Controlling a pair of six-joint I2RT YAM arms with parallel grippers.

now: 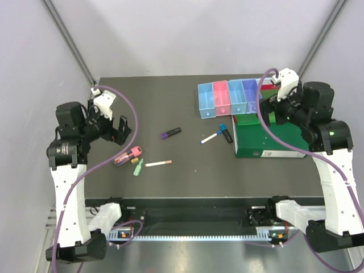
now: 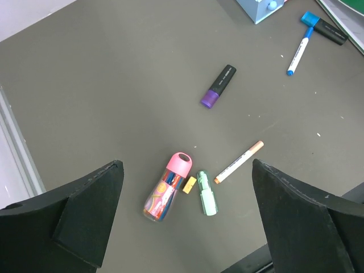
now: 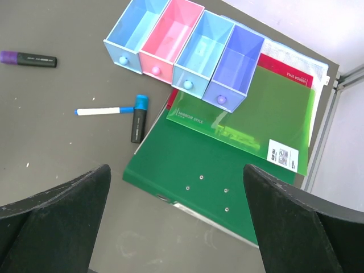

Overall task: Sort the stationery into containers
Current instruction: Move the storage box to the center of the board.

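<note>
The containers (image 1: 227, 98) (image 3: 170, 37), a joined row of light blue, pink, light blue and purple-blue boxes, stand at the back right. A purple-black highlighter (image 1: 170, 133) (image 2: 218, 86) lies mid-table. A white pen with a blue end (image 1: 209, 138) (image 3: 105, 110) lies beside a black highlighter with a light blue cap (image 1: 226, 133) (image 3: 138, 118). A pink-capped case of pens (image 2: 168, 186), a green highlighter (image 2: 207, 193) and a white pen with a pink end (image 2: 239, 162) lie below my open left gripper (image 2: 186, 165) (image 1: 120, 129). My right gripper (image 3: 176, 169) (image 1: 273, 107) hangs open and holds nothing.
A large green binder (image 1: 267, 136) (image 3: 199, 165) lies at the right, a translucent green folder (image 3: 250, 114) on it, and the containers' right end rests on that. A small yellow piece (image 2: 189, 185) lies between the case and the green highlighter. Grey walls close in the table.
</note>
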